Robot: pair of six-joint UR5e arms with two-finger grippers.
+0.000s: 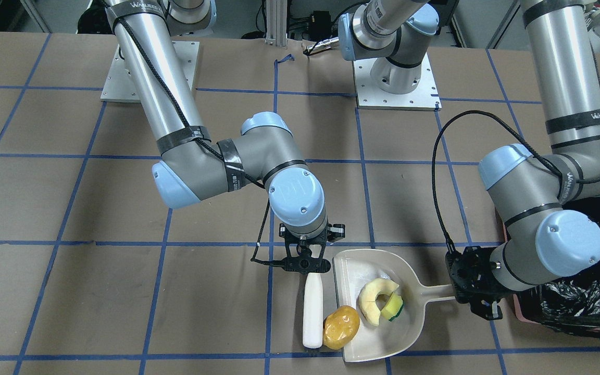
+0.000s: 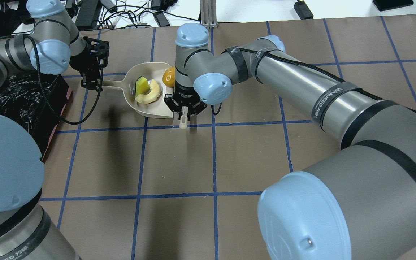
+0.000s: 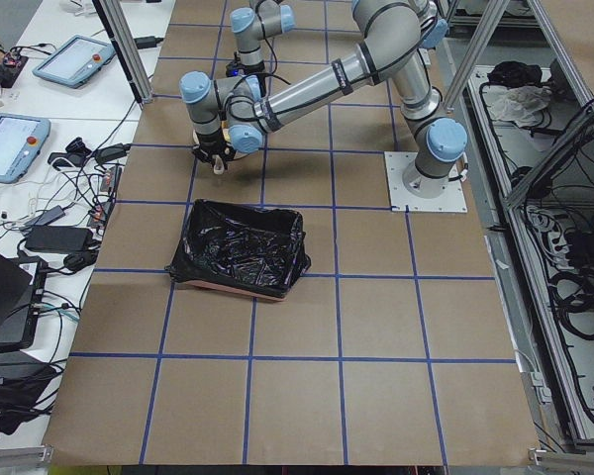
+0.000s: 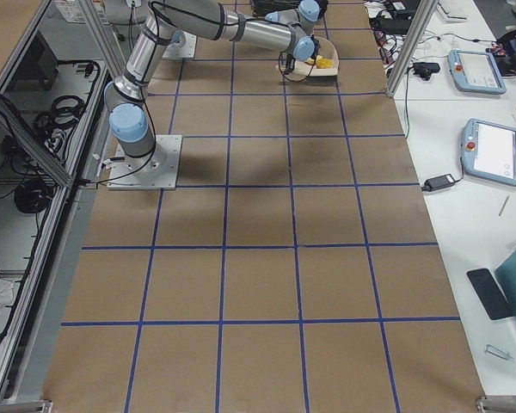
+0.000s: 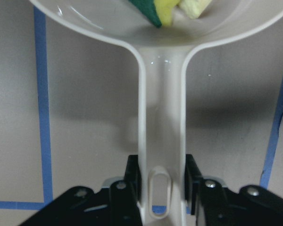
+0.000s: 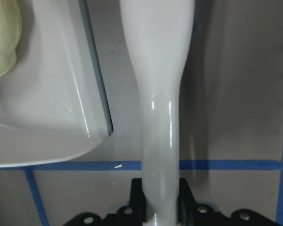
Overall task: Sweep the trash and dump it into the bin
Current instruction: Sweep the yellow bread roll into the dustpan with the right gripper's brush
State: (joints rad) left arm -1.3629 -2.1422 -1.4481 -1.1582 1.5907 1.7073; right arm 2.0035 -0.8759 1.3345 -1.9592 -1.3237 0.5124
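The cream dustpan [image 1: 383,341] lies on the table with the pale cream wedge [image 1: 374,298] and the yellow-and-green sponge piece [image 1: 395,308] inside it. The yellow-orange lump [image 1: 340,326] sits at the pan's lip, against the white brush [image 1: 312,312]. My left gripper [image 1: 460,295] is shut on the dustpan handle [image 5: 161,141]. My right gripper [image 1: 308,265] is shut on the brush handle [image 6: 160,117], just beside the pan. The black-bagged bin [image 1: 589,297] stands behind my left wrist, its pink edge [image 1: 520,308] showing.
The table is brown paper with blue tape lines. In the overhead view the bin [image 2: 20,97] is at the left edge and the dustpan [image 2: 149,71] is right of it.
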